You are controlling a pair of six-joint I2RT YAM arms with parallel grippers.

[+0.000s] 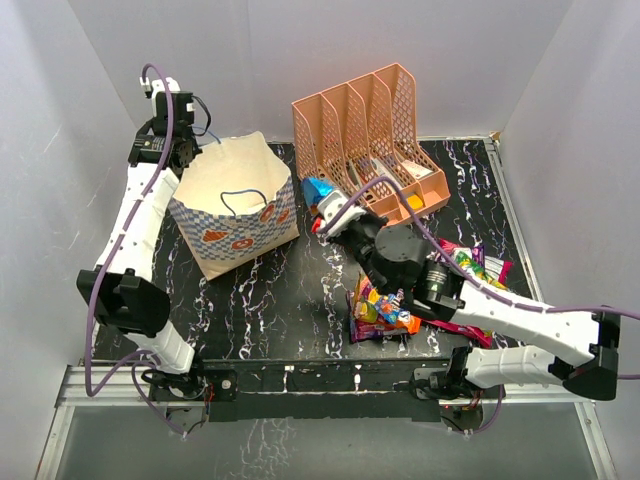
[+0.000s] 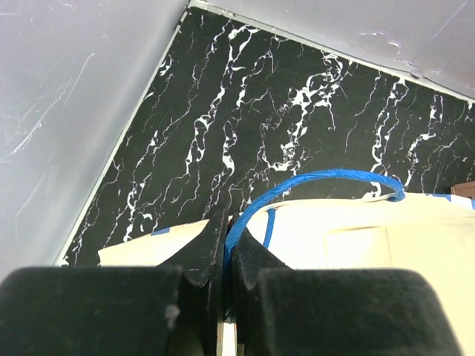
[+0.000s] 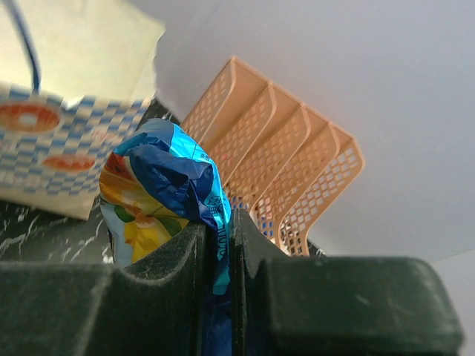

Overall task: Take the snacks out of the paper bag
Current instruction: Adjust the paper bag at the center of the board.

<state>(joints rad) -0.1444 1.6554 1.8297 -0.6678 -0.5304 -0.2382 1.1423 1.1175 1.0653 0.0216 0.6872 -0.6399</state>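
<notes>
Our left gripper (image 2: 225, 236) is pinched tight on the blue cord handle (image 2: 326, 176) of the paper bag (image 2: 356, 237), whose depths we cannot make out. Our right gripper (image 3: 217, 231) clamps a blue snack packet (image 3: 167, 170), its lower part cut off. The peach organizer (image 3: 282, 148) stands just beyond, with more packets (image 1: 385, 310) behind the wrist.

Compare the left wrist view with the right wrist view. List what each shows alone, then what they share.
Left wrist only: the left tool shut on a blue cord handle.
Right wrist only: the right tool shut on a blue snack packet, with the peach organizer behind it.
Both: the paper bag, some black marbled table and the white wall.
</notes>
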